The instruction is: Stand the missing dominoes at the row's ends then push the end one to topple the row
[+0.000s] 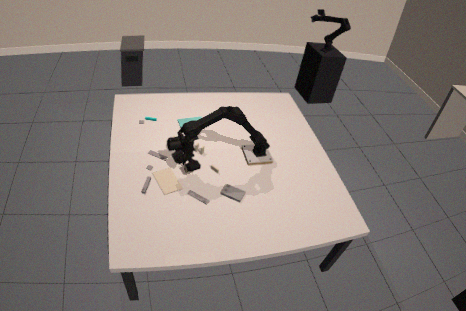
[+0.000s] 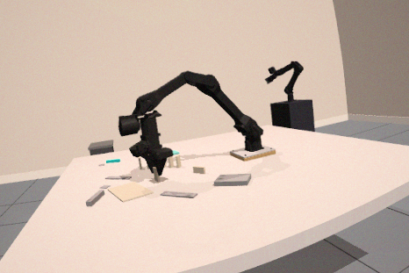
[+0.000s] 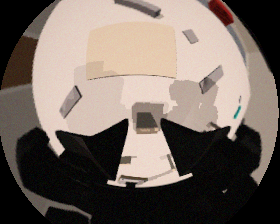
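Observation:
A domino (image 2: 156,175) (image 3: 147,129) stands upright on the table, apart from the others. My gripper (image 1: 191,168) (image 2: 160,171) (image 3: 144,121) points down over it, its fingers partly open on either side; the wrist view shows a gap on both sides of the domino. Part of the standing row shows behind the gripper: one domino (image 1: 201,150) (image 2: 178,161), one beside it (image 2: 171,161), and one farther left (image 2: 140,163). The arm hides the middle of the row. Another domino (image 1: 214,169) (image 2: 198,169) (image 3: 126,160) lies on the table toward the arm's base.
A cream sheet (image 1: 166,181) (image 2: 130,191) (image 3: 132,50) lies just beyond the gripper. Grey bars (image 1: 198,197) (image 2: 95,197) (image 3: 70,101) lie around it. A thick grey block (image 1: 233,193) (image 2: 233,180) lies nearer the base. A teal sheet (image 1: 187,120) and teal bar (image 1: 150,119) (image 2: 113,161) lie farther back.

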`<state>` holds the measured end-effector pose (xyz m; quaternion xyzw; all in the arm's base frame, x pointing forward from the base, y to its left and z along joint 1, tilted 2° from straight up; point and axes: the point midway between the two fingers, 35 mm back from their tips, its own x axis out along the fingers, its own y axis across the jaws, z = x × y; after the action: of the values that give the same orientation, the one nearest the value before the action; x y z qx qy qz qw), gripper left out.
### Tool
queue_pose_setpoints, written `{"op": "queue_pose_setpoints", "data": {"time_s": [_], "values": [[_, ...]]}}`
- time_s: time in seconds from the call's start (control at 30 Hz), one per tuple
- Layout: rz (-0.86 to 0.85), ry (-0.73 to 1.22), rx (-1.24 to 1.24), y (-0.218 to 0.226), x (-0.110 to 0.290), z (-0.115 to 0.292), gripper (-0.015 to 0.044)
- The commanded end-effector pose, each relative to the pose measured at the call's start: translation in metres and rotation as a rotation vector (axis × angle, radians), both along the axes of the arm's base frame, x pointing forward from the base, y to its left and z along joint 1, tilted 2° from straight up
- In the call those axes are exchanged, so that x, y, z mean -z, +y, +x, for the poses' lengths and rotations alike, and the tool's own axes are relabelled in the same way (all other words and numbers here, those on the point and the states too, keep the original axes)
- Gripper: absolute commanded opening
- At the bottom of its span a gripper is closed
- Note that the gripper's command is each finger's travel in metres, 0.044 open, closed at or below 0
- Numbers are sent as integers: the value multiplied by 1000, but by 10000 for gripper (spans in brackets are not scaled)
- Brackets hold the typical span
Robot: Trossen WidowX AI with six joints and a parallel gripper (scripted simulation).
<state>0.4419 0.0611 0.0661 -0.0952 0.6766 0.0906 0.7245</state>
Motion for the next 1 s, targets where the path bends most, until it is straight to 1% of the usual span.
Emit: {"op": "queue_pose_setpoints", "data": {"time_s": [0.0, 0.07, 0.4, 0.47, 0.63, 0.7, 0.97], "values": [[-3, -2, -5, 0, 0, 0, 151], [-3, -2, -5, 0, 0, 0, 107], [-3, -2, -5, 0, -2, 1, 107], [-3, -2, -4, 0, -17, 2, 107], [0, -1, -1, 0, -78, -3, 107], [0, 0, 0, 0, -93, -6, 107], [0, 0, 0, 0, -95, -7, 107]]}}
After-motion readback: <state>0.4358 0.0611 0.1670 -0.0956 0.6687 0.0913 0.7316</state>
